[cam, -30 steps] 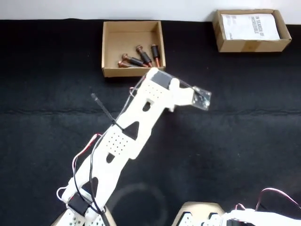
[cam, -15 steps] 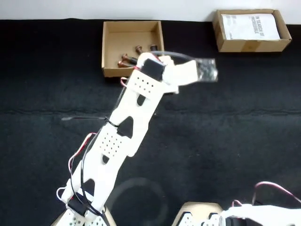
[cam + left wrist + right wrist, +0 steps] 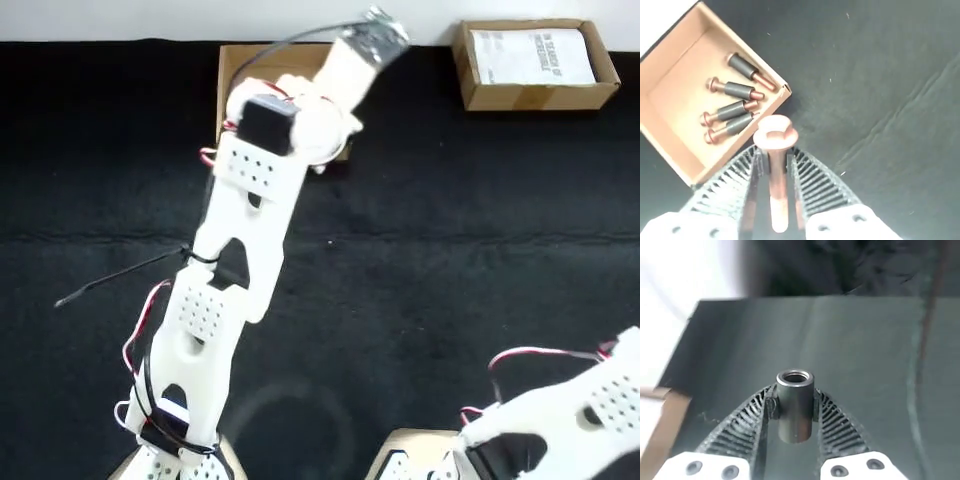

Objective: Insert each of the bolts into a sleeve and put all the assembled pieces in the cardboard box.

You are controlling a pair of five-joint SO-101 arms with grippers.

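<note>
Left pincer clamps bolt, right pincer clamps sleeve

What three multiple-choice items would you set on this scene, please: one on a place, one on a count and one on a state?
1. Where do the assembled pieces lie?
A. on the black table
B. in the cardboard box
C. on the white paper

2. How many assembled pieces are there?
A. two
B. six
C. four

3. What state are the left jaws in?
A. shut on a bare bolt
B. open and empty
C. shut on an assembled piece

Answers:
1 B: the left wrist view shows them on the box floor.
2 C: four lie side by side.
3 A: the copper bolt sits between them with no sleeve on it; the sleeve is in the right jaws.
</note>
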